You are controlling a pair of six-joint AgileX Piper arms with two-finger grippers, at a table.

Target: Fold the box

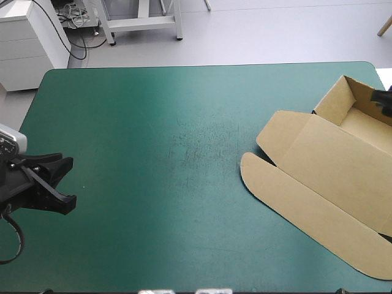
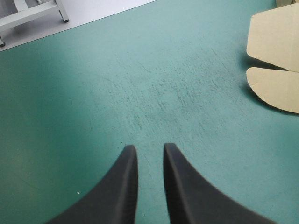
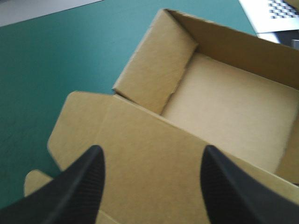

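The brown box (image 1: 318,177) lies at the table's right side as an open tray (image 1: 361,119) with its walls raised and its lid flat toward the middle. Two rounded flaps (image 2: 275,60) of the lid show far ahead of my left gripper. My left gripper (image 1: 72,180) hovers near the table's left edge, pointing toward the box, its black fingers (image 2: 124,186) a narrow gap apart with nothing between them (image 2: 149,148). My right gripper (image 3: 153,151) is open wide above the lid's hinge, well above the tray floor (image 3: 224,107). Only its tip (image 1: 381,98) shows in the high view.
A white sheet with a checker pattern (image 3: 275,14) lies beyond the tray's far wall at the table's right edge. A wide stretch of teal-green cover (image 1: 171,153) separates my left gripper from the box.
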